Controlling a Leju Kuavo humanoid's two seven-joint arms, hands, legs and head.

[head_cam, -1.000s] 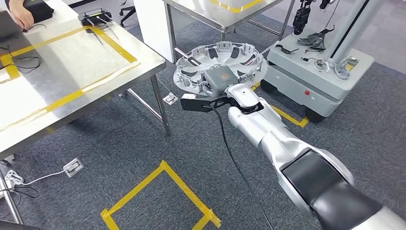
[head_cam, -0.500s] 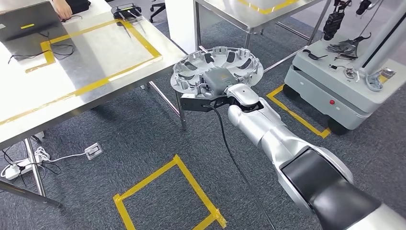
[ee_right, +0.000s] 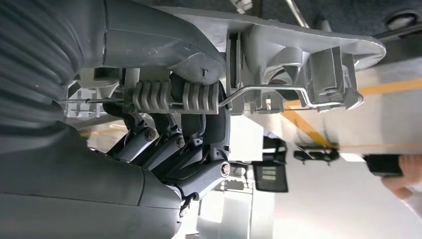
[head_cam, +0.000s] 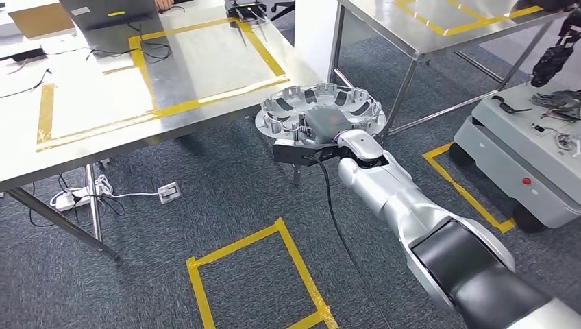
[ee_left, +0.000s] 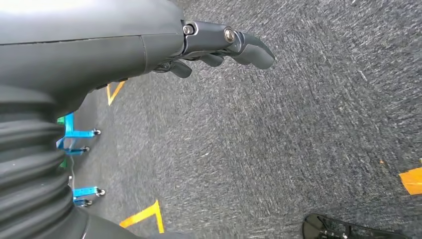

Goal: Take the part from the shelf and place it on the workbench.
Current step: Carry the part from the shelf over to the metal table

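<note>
Right hand [head_cam: 323, 123] holds the part [head_cam: 319, 113], a round ribbed silver disc, carried roughly flat in the air; fingers [ee_right: 164, 149] curl around its rim from above. Part hangs just off the near corner of the steel surface [head_cam: 89, 137], overlapping its edge in the head view. Drop zone, the yellow-taped rectangle [head_cam: 199, 65], lies forward-left of the part. Left hand [ee_left: 219, 45] hangs over the carpet, fingers loosely curled, holding nothing. Right arm does the placing.
</note>
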